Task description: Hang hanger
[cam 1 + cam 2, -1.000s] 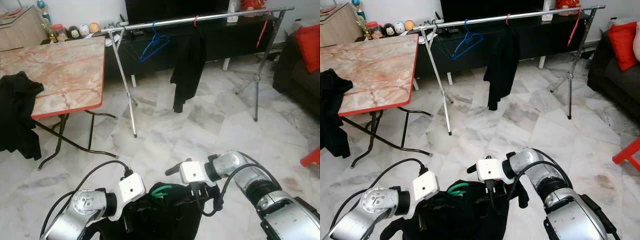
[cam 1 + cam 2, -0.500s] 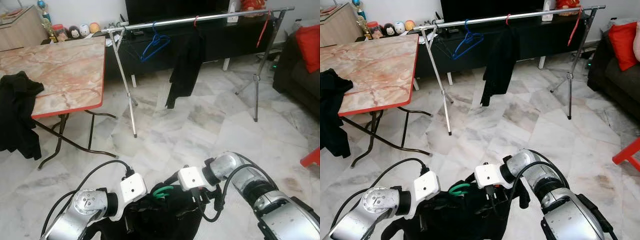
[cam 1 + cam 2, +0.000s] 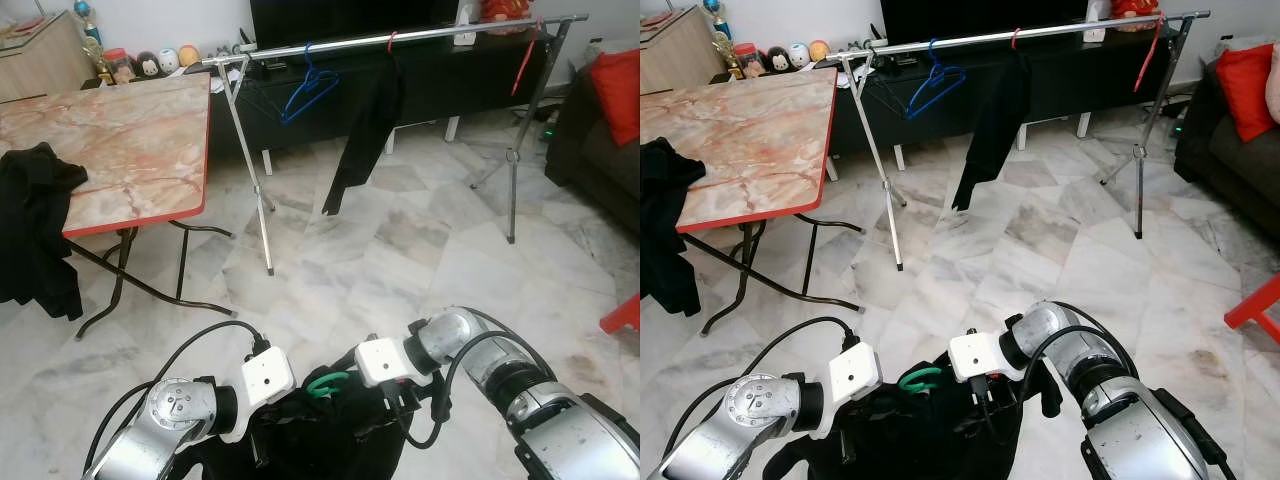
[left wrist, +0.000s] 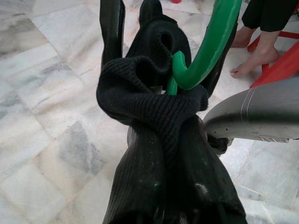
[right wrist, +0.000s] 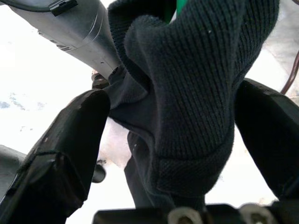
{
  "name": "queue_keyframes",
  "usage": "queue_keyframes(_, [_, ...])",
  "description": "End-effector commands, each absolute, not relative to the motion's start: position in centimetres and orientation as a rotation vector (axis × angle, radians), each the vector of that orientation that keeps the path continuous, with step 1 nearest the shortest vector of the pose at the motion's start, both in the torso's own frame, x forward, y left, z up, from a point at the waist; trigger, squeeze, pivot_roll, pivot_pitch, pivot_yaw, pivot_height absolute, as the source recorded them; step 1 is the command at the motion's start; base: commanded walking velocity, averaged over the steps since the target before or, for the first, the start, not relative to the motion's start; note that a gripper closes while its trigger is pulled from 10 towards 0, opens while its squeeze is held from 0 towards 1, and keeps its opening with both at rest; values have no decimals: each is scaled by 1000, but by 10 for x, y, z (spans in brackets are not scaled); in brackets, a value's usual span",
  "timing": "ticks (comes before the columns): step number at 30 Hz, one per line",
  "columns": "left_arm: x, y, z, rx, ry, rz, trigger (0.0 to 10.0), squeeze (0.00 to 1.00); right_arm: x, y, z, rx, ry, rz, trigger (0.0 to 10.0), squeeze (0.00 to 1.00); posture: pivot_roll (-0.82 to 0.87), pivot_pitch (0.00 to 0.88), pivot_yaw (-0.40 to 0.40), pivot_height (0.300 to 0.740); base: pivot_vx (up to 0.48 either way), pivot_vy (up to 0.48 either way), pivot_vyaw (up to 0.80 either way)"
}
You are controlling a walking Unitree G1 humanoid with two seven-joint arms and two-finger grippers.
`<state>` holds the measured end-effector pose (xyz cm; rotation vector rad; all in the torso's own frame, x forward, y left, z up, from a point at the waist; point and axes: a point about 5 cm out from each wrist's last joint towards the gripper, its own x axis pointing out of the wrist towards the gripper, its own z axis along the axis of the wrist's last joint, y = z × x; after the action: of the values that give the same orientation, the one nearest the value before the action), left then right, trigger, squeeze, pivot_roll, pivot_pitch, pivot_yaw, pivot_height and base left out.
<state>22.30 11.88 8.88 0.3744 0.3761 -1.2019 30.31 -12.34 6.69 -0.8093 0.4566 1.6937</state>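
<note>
A green hanger (image 3: 325,382) pokes its hook out of a bunched black knit garment (image 3: 320,435) held low in front of me, off the marble floor. My left gripper (image 4: 163,56) is shut on the hanger (image 4: 212,37) and the fabric wrapped round it. From the other side, my right gripper (image 5: 173,116) stands open, its fingers (image 5: 70,154) straddling a fold of the same garment (image 5: 191,93). Across the room stands the silver clothes rail (image 3: 400,37). It carries a blue hanger (image 3: 305,90), a red hanger (image 3: 525,55) and a hanging black garment (image 3: 360,130).
A marble-topped folding table (image 3: 120,140) stands at the left with black clothing (image 3: 35,230) draped over its edge. A dark sofa with a red cushion (image 3: 615,75) and a red stool (image 3: 625,315) are on the right. A person's bare feet (image 4: 252,56) are near my arms.
The black garment on the rail has swung to the left. My right gripper has moved slightly left, closer into the held garment. The left gripper has stayed put.
</note>
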Motion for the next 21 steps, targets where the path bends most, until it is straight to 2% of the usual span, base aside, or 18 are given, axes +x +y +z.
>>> queue_keyframes(1, [224,117,97,368,340,-1216,0,0,306,-120,69,-818,450,1685,0,0,-63,0,70,740,0,0,0])
queue_keyframes(10, [224,117,97,367,340,-1216,0,0,305,-120,68,-811,458,1686,0,0,-63,0,71,740,0,0,0])
queue_keyframes(11, [224,117,97,366,341,-1216,0,0,305,-120,67,-826,455,1679,1333,0,-62,0,71,740,0,0,0])
queue_keyframes(12, [224,118,95,372,348,-1214,0,0,312,-125,73,-849,431,1621,10000,0,-65,0,75,740,0,0,0])
queue_keyframes(21, [226,132,80,407,402,-1140,0,0,312,-167,90,-931,418,1571,10000,0,-90,0,80,740,0,0,0])
